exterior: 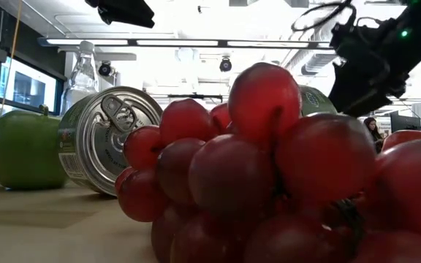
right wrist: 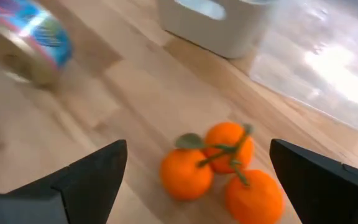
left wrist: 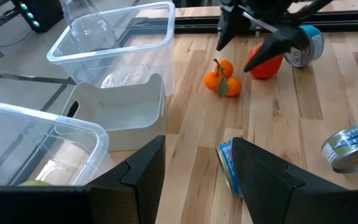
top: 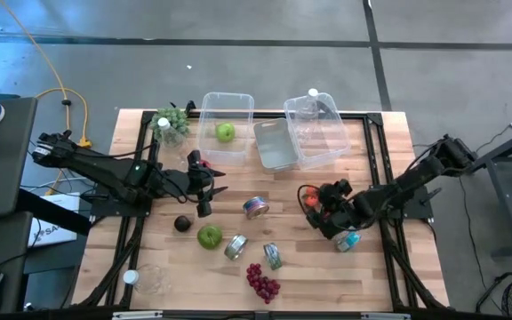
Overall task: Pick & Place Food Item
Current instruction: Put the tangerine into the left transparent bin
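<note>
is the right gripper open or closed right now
Open. In the right wrist view its two dark fingers stand far apart with the cluster of oranges on the table between them, ungripped. The right gripper is beside them.

Overhead sees the whole table (top: 327, 267); low sits close behind grapes (exterior: 269, 183); wrists share tangerines (right wrist: 222, 165).

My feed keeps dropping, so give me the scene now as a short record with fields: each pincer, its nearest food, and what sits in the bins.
right pincer: open, low over the table, empty
nearest food: oranges, three on one stem, between its fingers but untouched
left pincer: open, over the table's left middle, empty
left bin: clear bin holds a green apple
right bin: second clear bin, holds a clear bottle
loose on table: another green apple, red grapes
</note>
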